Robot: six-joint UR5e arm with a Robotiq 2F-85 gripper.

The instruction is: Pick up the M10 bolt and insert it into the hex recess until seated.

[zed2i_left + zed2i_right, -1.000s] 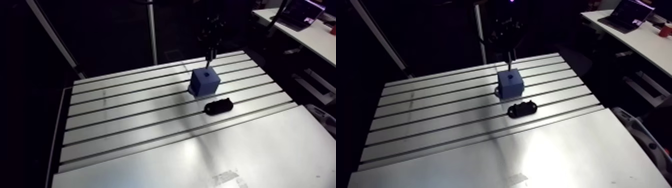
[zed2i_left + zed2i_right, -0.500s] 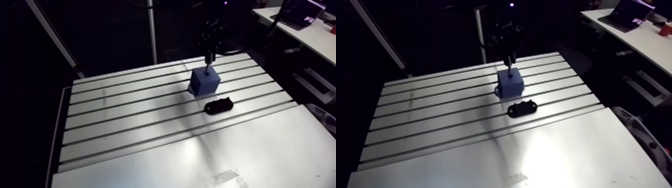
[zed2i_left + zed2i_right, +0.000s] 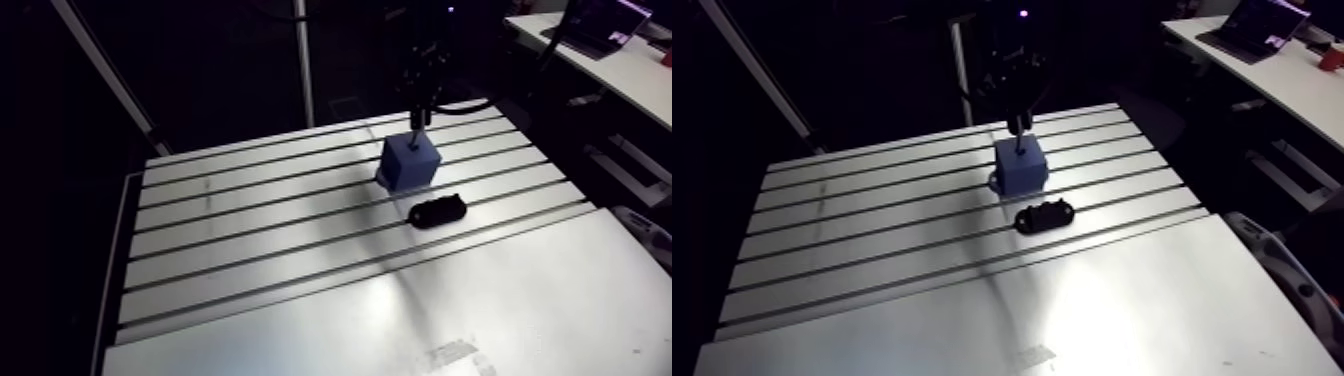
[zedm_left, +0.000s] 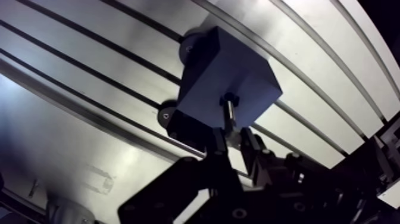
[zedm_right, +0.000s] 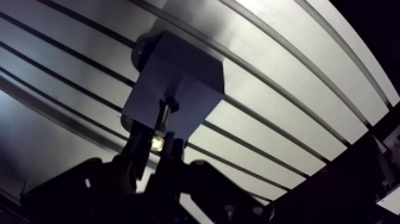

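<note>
A blue block (image 3: 408, 163) stands on the slotted aluminium table (image 3: 250, 250), with a dark recess (image 4: 230, 97) in its top face. My gripper (image 4: 232, 140) hangs straight over the block, shut on a slim metal bolt (image 4: 228, 114). The bolt points down, its tip at the mouth of the recess. In the arm view the gripper (image 3: 1017, 120) comes down from the dark behind the block. How deep the bolt tip sits in the recess cannot be seen.
A black oblong part (image 3: 438, 212) lies on the table just in front of the block, towards the near side. Parallel slots run across the table's far half. The near half is smooth plate (image 3: 400, 320).
The gripper has come down a little with the bolt, bringing its tip from above the block to the top face. Block and black part have not moved.
</note>
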